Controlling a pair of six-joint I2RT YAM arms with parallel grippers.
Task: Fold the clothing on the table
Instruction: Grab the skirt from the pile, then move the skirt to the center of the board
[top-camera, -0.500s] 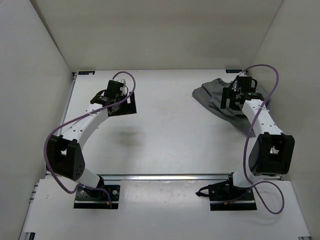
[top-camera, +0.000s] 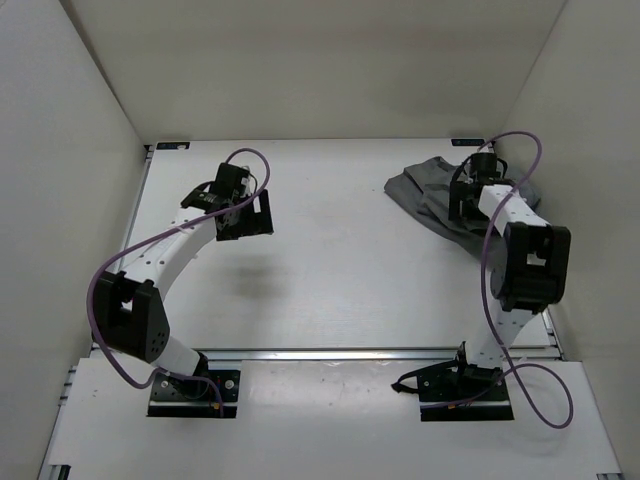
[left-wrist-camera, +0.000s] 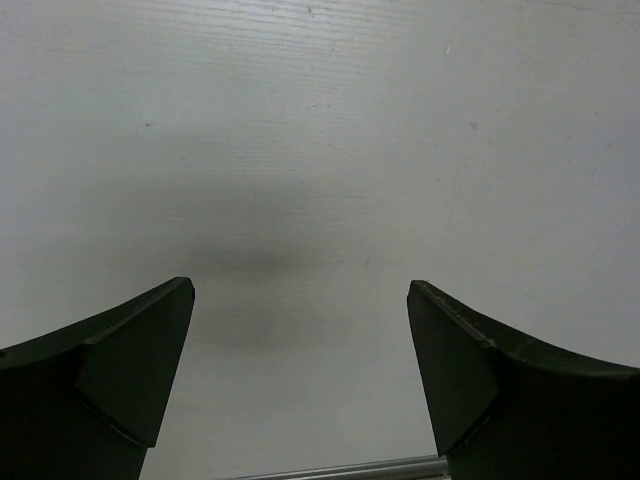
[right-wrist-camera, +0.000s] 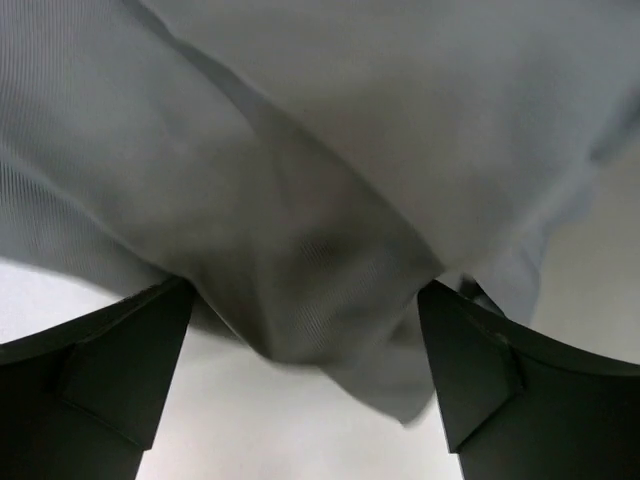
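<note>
Far right of table: crumpled clothing. Low over it, right gripper, jaws spread wide, clamping nothing. Over bare table at left, left gripper, likewise spread wide

Clothing partly hidden under the right arm; folds blurred.

no legible text, labels, brand marks or numbers in any view: nothing readable on the table, the clothing or the arms.
</note>
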